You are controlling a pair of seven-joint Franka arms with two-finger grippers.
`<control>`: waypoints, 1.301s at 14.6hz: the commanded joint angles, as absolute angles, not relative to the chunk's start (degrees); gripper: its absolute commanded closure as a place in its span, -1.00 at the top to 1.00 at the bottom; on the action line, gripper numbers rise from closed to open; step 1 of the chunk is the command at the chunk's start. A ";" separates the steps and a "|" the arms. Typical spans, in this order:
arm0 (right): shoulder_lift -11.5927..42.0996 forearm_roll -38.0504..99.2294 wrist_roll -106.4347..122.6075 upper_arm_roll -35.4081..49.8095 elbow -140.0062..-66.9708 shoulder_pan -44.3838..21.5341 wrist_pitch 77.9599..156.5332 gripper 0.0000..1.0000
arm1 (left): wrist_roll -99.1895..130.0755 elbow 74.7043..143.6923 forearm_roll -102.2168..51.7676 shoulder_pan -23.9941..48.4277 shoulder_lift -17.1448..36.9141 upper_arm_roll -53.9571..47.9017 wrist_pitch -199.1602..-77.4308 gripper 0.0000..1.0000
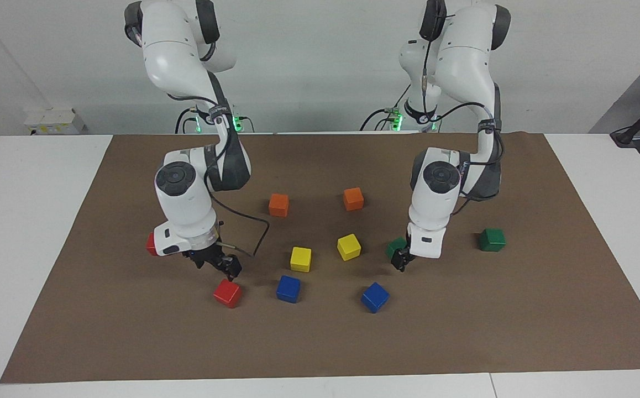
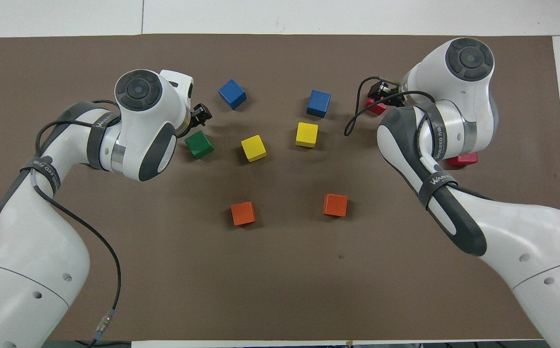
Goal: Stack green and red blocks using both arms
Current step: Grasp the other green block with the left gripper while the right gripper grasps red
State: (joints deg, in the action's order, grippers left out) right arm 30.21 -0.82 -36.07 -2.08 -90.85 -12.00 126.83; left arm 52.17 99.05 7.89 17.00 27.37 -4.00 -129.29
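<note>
Green and red blocks lie in pairs at the two ends of the brown mat (image 1: 546, 309), none stacked. The left gripper (image 1: 402, 260) hangs low at the mat, fingertips down, just beside one green block (image 1: 395, 246), which sits at about ten o'clock of the tips in the facing view; whether the fingers are spread or closed I cannot tell. Its wrist rises straight up to a round grey joint cap, and the white forearm bends back toward the base. The second green block (image 1: 491, 240) rests well apart, at three o'clock of that gripper, toward the left arm's end of the table. The right gripper (image 1: 226, 265) points almost straight down, its dark fingers over a red block (image 1: 227, 293) that lies at six o'clock of the tips; they are spread, but I cannot tell whether they touch it. Its white wrist stands above, the elbow folded back to the base, a black cable looping beside it. The other red block (image 1: 151, 244) peeks out at nine o'clock of that wrist, mostly hidden. Between the arms sit two yellow cubes (image 1: 300, 259), two blue cubes (image 1: 288, 288) and two orange cubes (image 1: 278, 205).
</note>
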 commanded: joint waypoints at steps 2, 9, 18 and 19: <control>35.33 -0.97 -38.50 -2.20 -85.08 -12.83 127.26 1.00 | 56.78 107.04 9.41 19.50 22.86 -3.60 -133.94 1.00; 39.45 -2.72 -38.50 -2.11 -80.17 -12.74 127.62 1.00 | 58.45 108.19 9.40 20.22 23.47 -3.52 -136.68 -0.74; 40.78 -1.93 -38.41 -2.11 -80.42 -12.31 131.40 -0.24 | 11.84 105.91 5.12 3.01 14.33 -4.04 -119.36 -1.00; 40.69 -1.93 -38.41 -2.11 -80.59 -12.30 131.40 -0.82 | 5.08 105.82 1.88 0.55 14.33 -3.87 -119.88 -1.00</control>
State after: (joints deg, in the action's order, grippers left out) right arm 39.95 -1.50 -37.22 -2.30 -81.33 -12.63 130.76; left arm 16.14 104.00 6.02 4.31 15.83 -3.19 -119.97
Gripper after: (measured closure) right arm 0.317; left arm 0.454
